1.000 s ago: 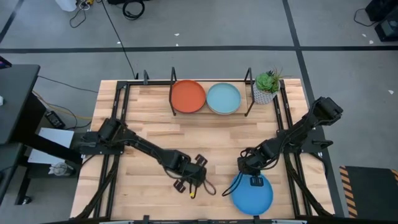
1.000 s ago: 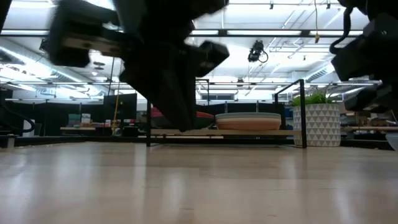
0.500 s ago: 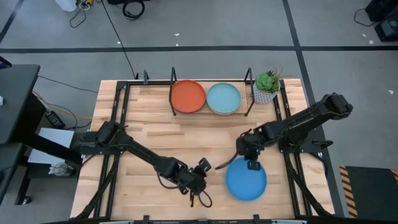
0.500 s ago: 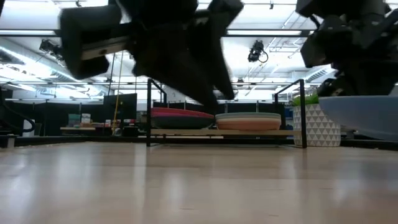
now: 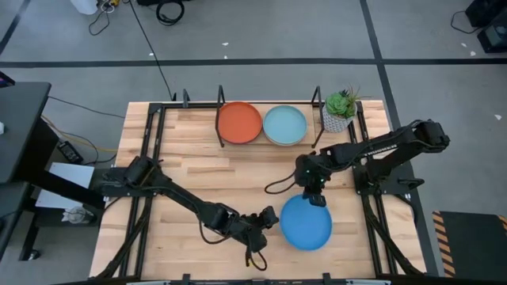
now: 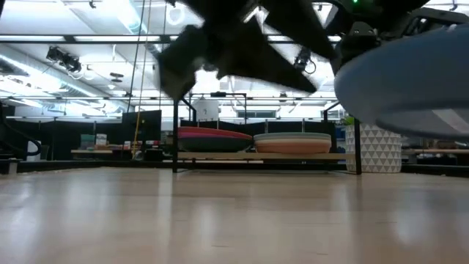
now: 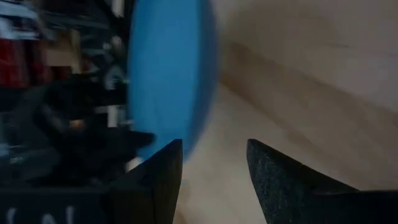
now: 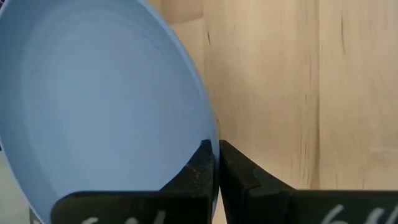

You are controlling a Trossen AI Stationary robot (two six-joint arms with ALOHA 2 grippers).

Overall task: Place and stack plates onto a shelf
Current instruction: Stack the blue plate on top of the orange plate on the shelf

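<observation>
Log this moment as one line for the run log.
right gripper: shut on bright blue plate, lifted | left gripper: open beside it | shelf: two stacks

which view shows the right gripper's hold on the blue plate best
The right wrist view: the right gripper pinches the blue plate at its rim. The high view shows the whole plate, the low view its raised underside, the left wrist view its edge.
</observation>
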